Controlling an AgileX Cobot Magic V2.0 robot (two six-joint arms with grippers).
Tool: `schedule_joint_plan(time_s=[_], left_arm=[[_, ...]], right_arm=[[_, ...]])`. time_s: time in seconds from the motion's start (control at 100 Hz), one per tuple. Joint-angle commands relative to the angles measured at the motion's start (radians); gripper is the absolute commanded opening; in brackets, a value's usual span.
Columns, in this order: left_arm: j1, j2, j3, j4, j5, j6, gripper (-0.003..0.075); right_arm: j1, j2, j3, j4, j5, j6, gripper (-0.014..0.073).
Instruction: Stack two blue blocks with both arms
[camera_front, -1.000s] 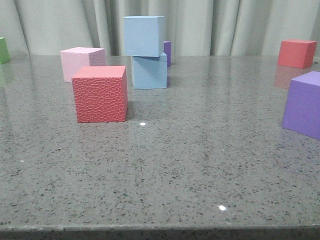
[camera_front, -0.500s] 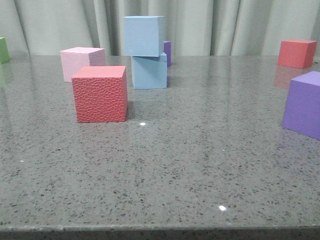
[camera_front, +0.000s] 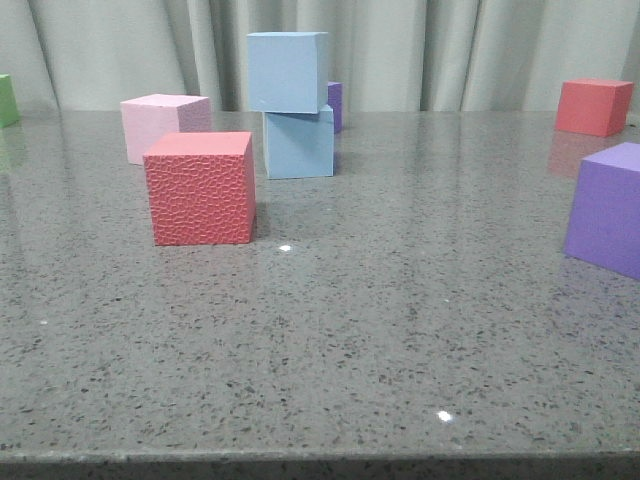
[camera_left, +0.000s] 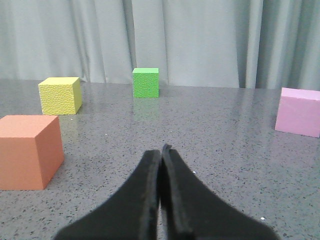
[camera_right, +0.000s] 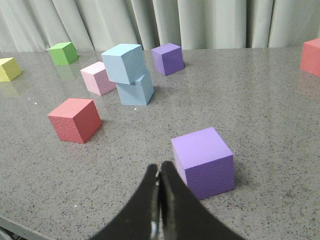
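**Grippers clear, stack standing**

Left gripper (camera_left: 161, 165) pressed closed, empty, low over the table (camera_left: 210, 130). Right gripper (camera_right: 160, 187) likewise closed, holding nothing, just beside a purple cube (camera_right: 204, 161).

Upper blue block (camera_front: 287, 71) sits on lower blue block (camera_front: 299, 143), toward the far edge, left of centre, near the pink cube (camera_front: 160, 124). Top cube is skewed, overhanging.

Judgement: stacking looks done. Next move calls only for keeping both arms away from the offset tower.
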Motion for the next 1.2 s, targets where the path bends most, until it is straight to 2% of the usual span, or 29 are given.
schedule_joint_plan(time_s=[0.0, 0.1, 0.2, 0.53, 0.65, 0.77, 0.83, 1.05, 1.19], left_arm=[[0.001, -0.034, 0.002, -0.008, -0.073, -0.003, -0.0019], [0.001, -0.034, 0.002, -0.008, -0.073, -0.003, -0.0018], [0.001, -0.034, 0.002, -0.008, -0.073, -0.003, -0.0018], [0.001, -0.034, 0.002, -0.008, -0.073, -0.003, -0.0018], [0.001, -0.034, 0.002, -0.008, -0.073, -0.003, -0.0019], [0.001, -0.034, 0.002, -0.008, -0.073, -0.003, -0.0018], [0.001, -0.034, 0.002, -0.008, -0.073, -0.003, -0.0018], [0.001, -0.034, 0.002, -0.008, -0.073, -0.003, -0.0018], [0.001, -0.034, 0.002, -0.008, -0.073, -0.003, -0.0018]], right_arm=[[0.001, 0.017, -0.015, -0.024, -0.088, -0.011, -0.0068], [-0.018, 0.017, 0.028, -0.042, -0.136, -0.011, -0.0068], [-0.076, 0.017, 0.098, -0.045, -0.244, -0.01, -0.0068], [-0.363, 0.017, 0.392, -0.003, -0.81, -0.01, -0.0068], [-0.433, 0.017, 0.477, 0.013, -0.952, -0.01, -0.0068], [-0.472, 0.017, 0.531, 0.031, -0.958, -0.011, -0.0068], [-0.485, 0.017, 0.53, 0.036, -0.916, -0.029, -0.0068], [-0.525, 0.017, 0.53, 0.199, -0.853, -0.227, -0.0068], [-0.548, 0.015, 0.532, 0.255, -0.803, -0.266, -0.0068]])
